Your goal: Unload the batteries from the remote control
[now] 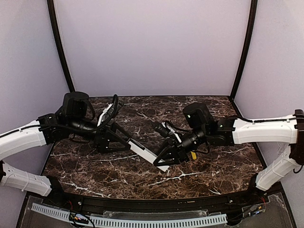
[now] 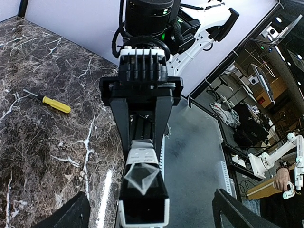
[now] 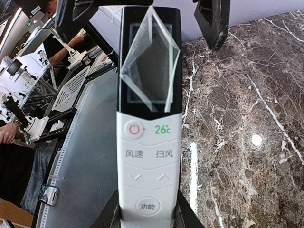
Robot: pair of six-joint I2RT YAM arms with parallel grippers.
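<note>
Remote control [image 3: 149,156] fills the right wrist view, button face toward that camera, dark display end pointing away. Right gripper [image 3: 147,211] is clamped on the button end, one finger against each long edge. Left gripper [image 2: 151,194]: jaws spread wide, its fingers [image 3: 213,23] on either side of the display end, not touching it. Remote is held in the air over the middle of the marble table [image 1: 95,166], between the two arms. Yellow-handled screwdriver [image 2: 56,104] lies flat on the table near the right gripper.
</note>
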